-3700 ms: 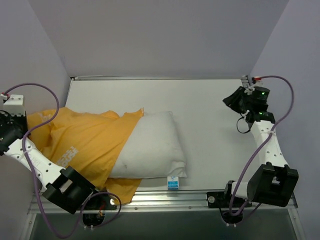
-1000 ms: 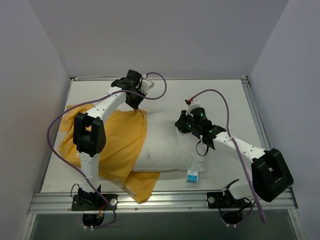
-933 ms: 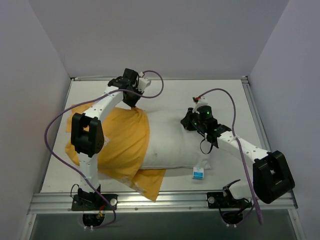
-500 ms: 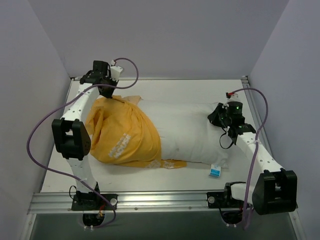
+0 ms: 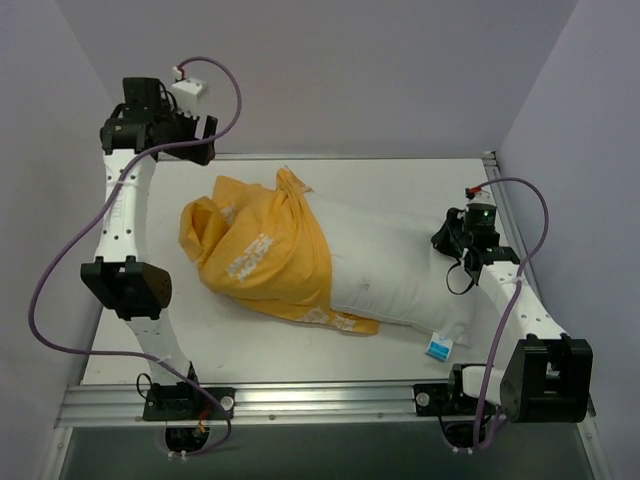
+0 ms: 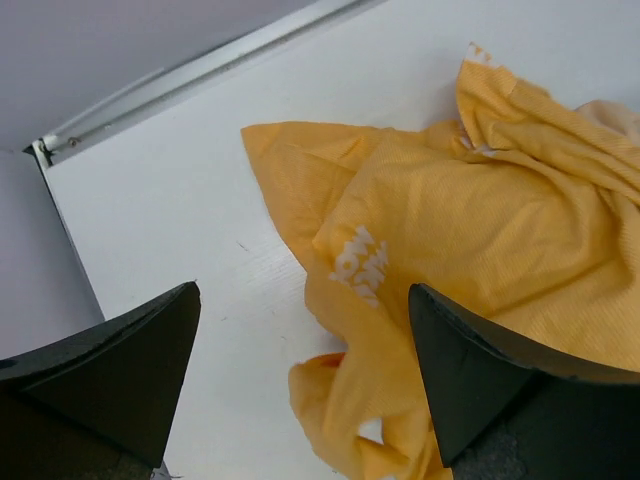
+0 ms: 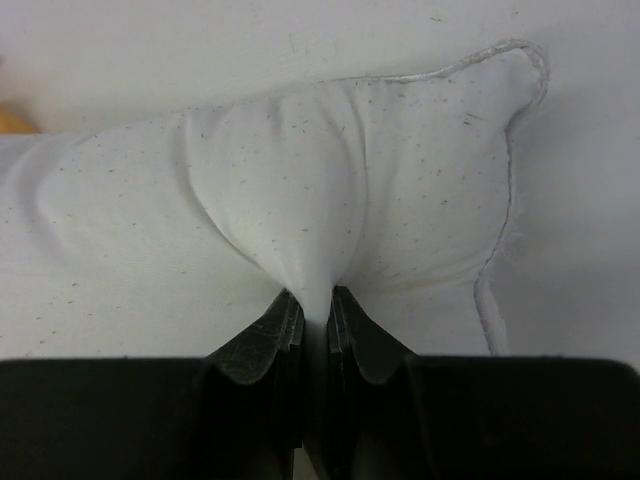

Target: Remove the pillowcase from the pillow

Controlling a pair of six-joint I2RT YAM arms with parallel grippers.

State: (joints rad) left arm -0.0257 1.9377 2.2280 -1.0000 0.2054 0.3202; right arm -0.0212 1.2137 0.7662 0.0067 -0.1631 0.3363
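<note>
The orange-yellow pillowcase lies bunched over the left end of the white pillow, white lettering facing up. The pillow stretches to the right, its blue-and-white tag at the near edge. My left gripper hangs open in the air at the back left, above and apart from the cloth. In the left wrist view the pillowcase lies below the open left gripper, with nothing between the fingers. My right gripper is shut on the pillow's right end; the right wrist view shows white pillow fabric pinched in the right gripper.
Grey walls close in the table on three sides. A metal rail runs along the near edge, and another rail along the back. The left arm's purple cable loops on the left.
The left gripper opened, let go of the pillowcase and rose to the back left. The cloth dropped in a heap. The right gripper closed on the pillow, which shifted a little further right.
</note>
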